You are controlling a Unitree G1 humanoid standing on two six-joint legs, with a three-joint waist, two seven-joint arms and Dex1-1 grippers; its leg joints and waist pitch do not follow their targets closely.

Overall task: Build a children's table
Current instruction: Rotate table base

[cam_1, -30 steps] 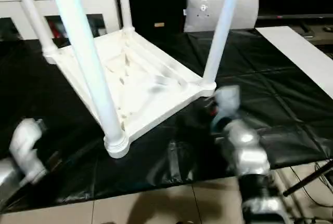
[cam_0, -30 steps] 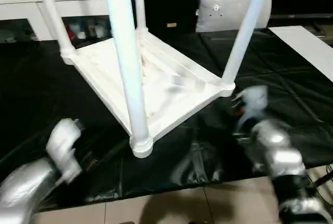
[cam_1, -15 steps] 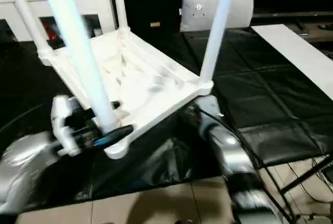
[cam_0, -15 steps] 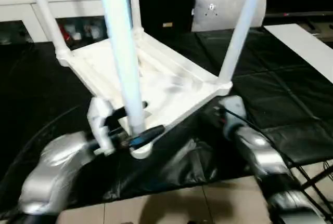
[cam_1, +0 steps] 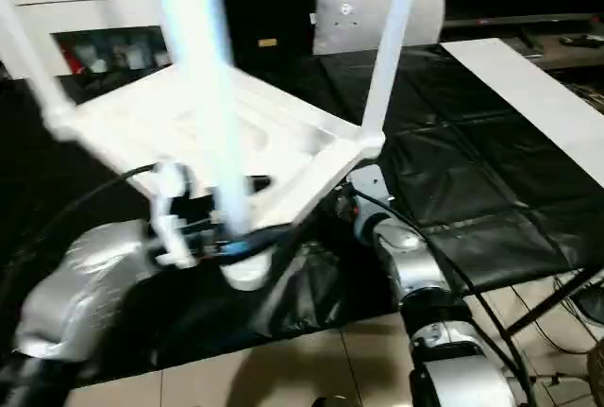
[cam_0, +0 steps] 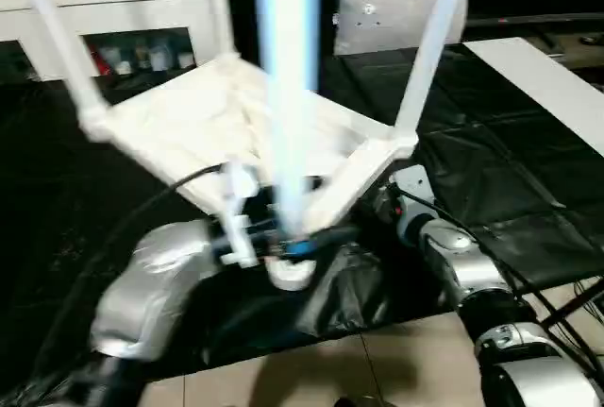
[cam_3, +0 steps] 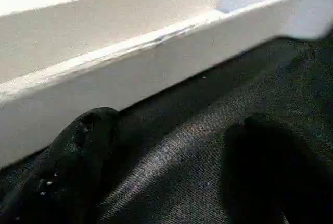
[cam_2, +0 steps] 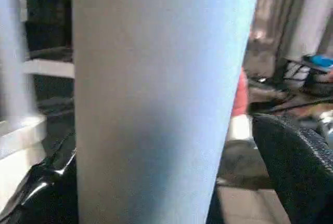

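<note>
The left hand [cam_0: 288, 237], black fingers spread wide, straddles the nearest smooth tubular leg [cam_0: 288, 76] just above its round socket. The right hand [cam_3: 171, 182], fingers apart, sits beside the upturned white tabletop's [cam_0: 189, 124] rim on the black-covered desk [cam_0: 491, 171].

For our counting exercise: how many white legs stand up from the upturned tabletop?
4: near leg by the left gripper, right leg, far leg, left leg.

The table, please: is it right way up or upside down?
Upside down: the tabletop lies on the black sheet, with legs pointing up.
</note>
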